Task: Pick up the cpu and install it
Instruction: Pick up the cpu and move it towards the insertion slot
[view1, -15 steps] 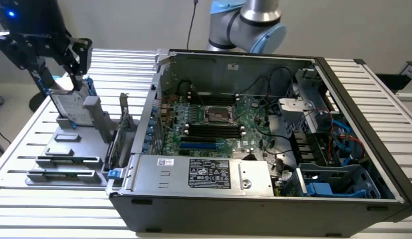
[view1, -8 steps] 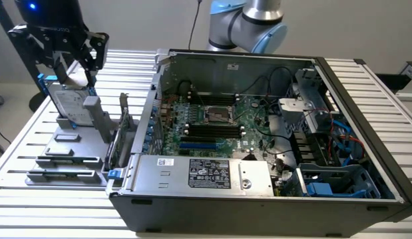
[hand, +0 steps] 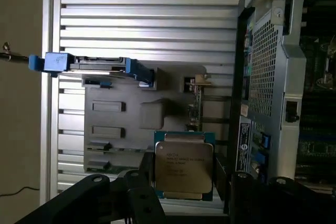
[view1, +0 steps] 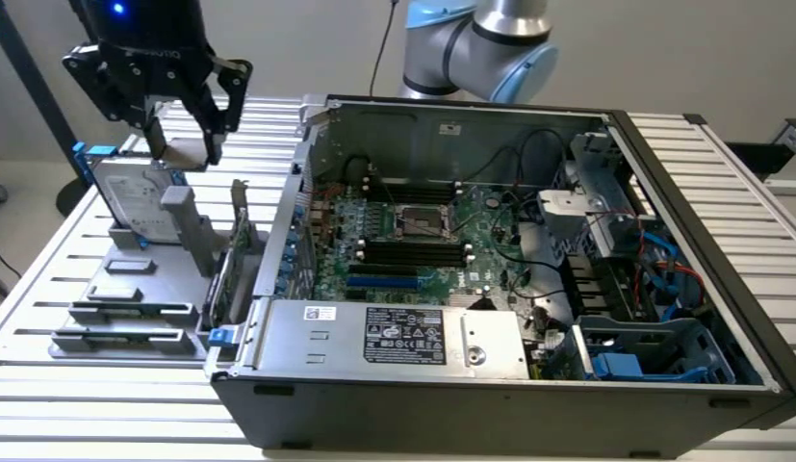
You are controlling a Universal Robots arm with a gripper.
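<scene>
From where I stand, the exterior view shows the gripper (view1: 186,144) hanging above the grey parts tray (view1: 128,318) at the exterior view's left, beside the open computer case (view1: 500,380). Its jaws are clamped fairly wide on the cpu (view1: 182,154), which is clear of the tray. In the wrist view the cpu lies flat between the black fingers (hand: 142,187), held by two opposite edges. It looks light, stiff and delicate to me, so those edges seem the right hold.
</scene>
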